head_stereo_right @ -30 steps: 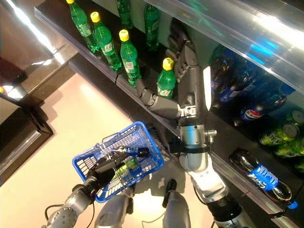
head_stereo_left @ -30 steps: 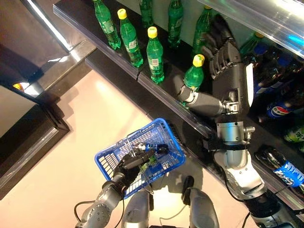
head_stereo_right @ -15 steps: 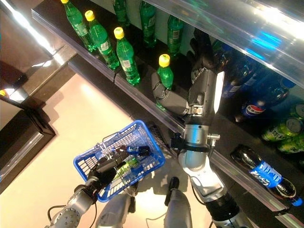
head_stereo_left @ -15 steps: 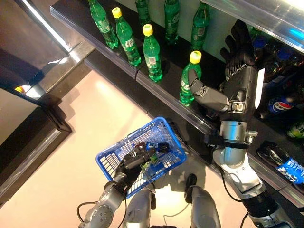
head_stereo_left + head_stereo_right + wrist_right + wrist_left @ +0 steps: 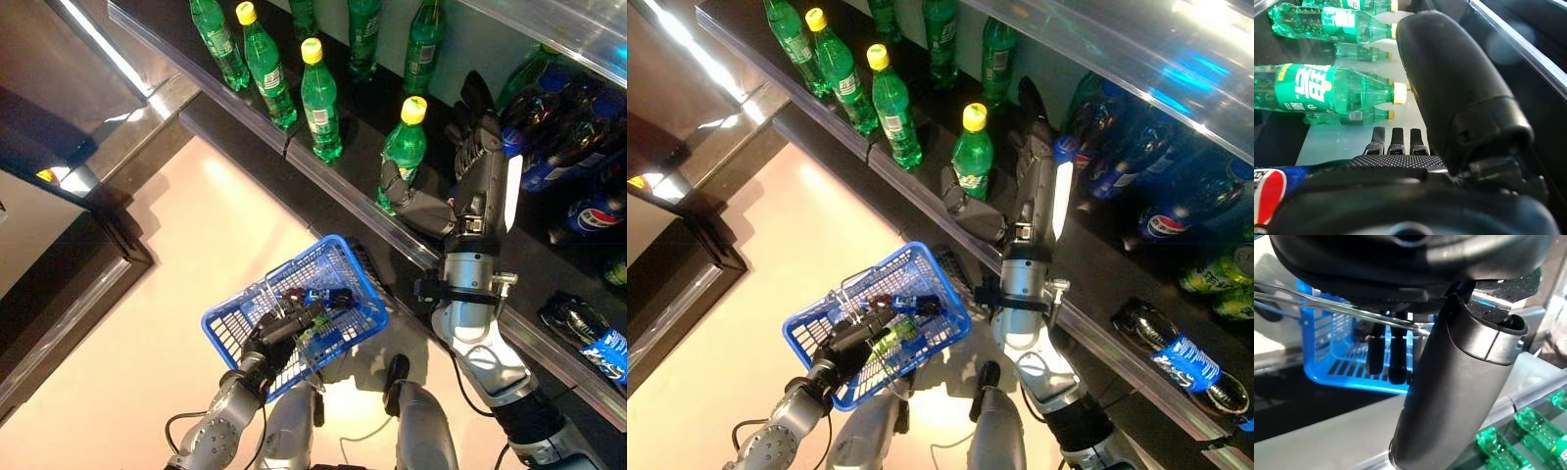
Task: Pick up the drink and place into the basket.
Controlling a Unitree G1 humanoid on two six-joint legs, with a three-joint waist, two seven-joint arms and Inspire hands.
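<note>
A green bottle [image 5: 400, 157] with a yellow cap stands near the front of the dark shelf; it also shows in the right wrist view [image 5: 1317, 93]. My right hand [image 5: 480, 181] is open just right of it. Its fingers [image 5: 1396, 139] are straight and reach along the shelf beside the bottle. Its thumb [image 5: 423, 211] lies by the bottle's base. My left hand [image 5: 269, 338] is shut on the thin wire handles of the blue basket [image 5: 375, 311] and holds it up below the shelf. A dark drink with a blue label [image 5: 318, 297] and something green lie in it.
More green bottles [image 5: 318, 98] stand along the shelf to the left. Dark cola bottles [image 5: 578, 211] stand at the right, and one lies on the lower shelf [image 5: 588, 338]. A clear shelf [image 5: 1156, 59] hangs above. A dark cabinet [image 5: 59, 166] is at the left.
My right hand has come down from above the shelf and now sits lower, right of the yellow-capped bottle, still open. The basket stays held in my left hand. The camera has shifted a little.
</note>
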